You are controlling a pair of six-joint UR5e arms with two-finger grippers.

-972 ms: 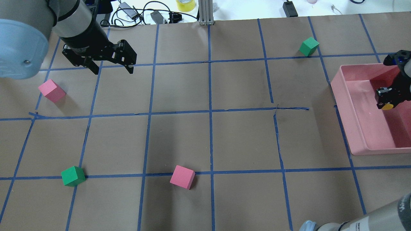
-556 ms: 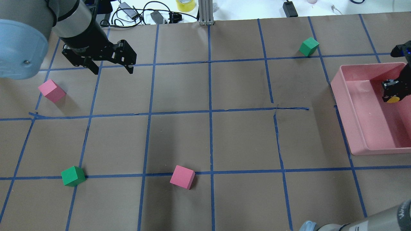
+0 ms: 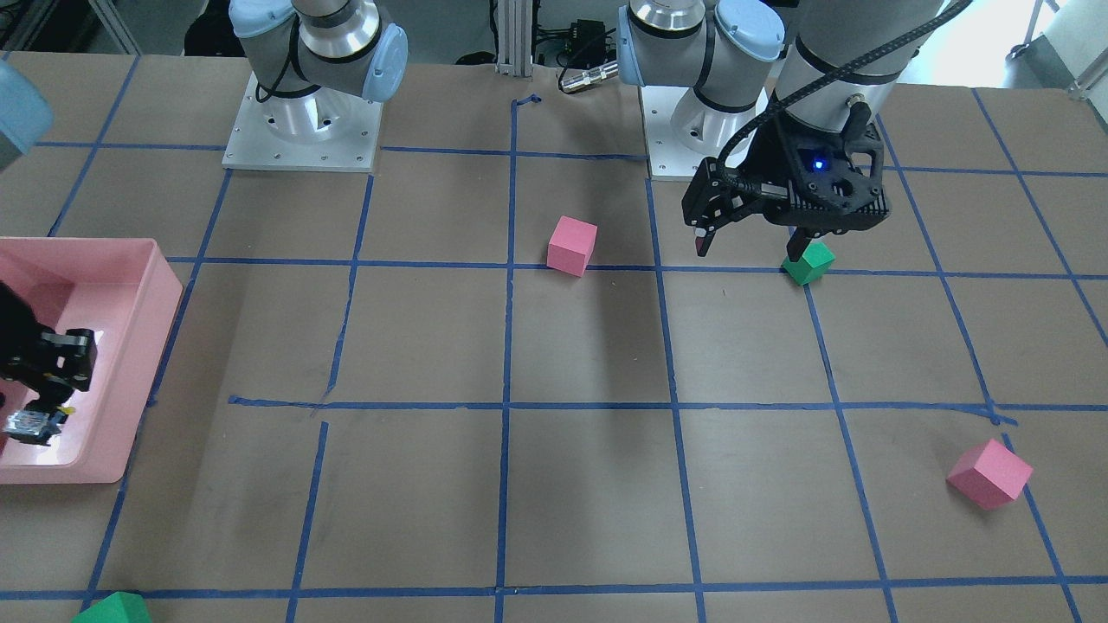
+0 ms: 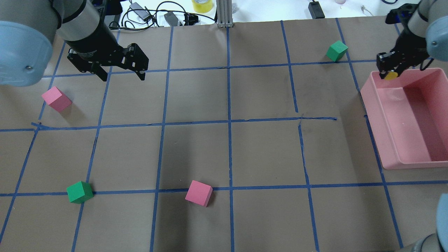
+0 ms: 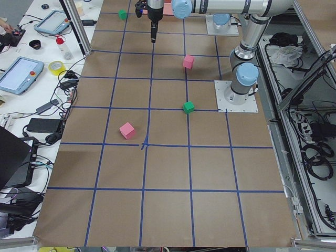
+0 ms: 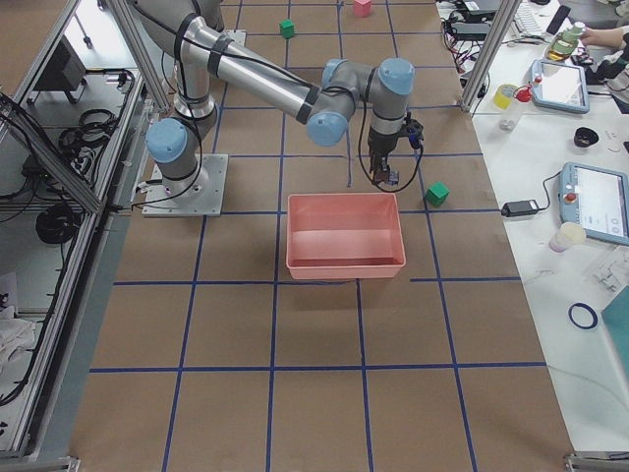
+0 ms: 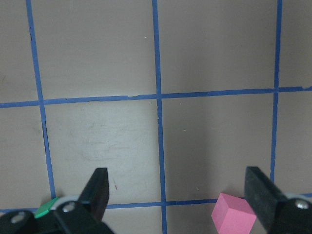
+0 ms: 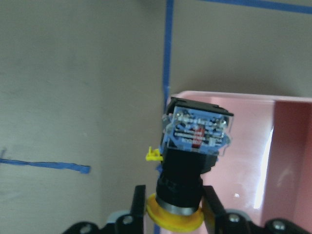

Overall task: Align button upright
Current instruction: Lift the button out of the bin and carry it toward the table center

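yellow-capped black push-button (image 8: 187,163) is clamped at its cap end in the right gripper (image 8: 174,193), upper right of the overhead view, over a corner of the pink plastic tray (image 4: 371,105). left gripper (image 4: 123,75) hangs spread and empty, upper left.

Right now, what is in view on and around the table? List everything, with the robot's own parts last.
button: 1, yellow cap, black body, held over the tray's far corner
tray: 1, pink, robot's right side
pink cubes: 2, pink, one far left, one near centre
green cubes: 2, green, one near left, one far right
tape lines: many, blue, grid across the table
tape roll: 1, yellow, beyond the far edge
left hand: 1, black, open, empty, above the far left
right hand: 1, black, shut on the button's cap end
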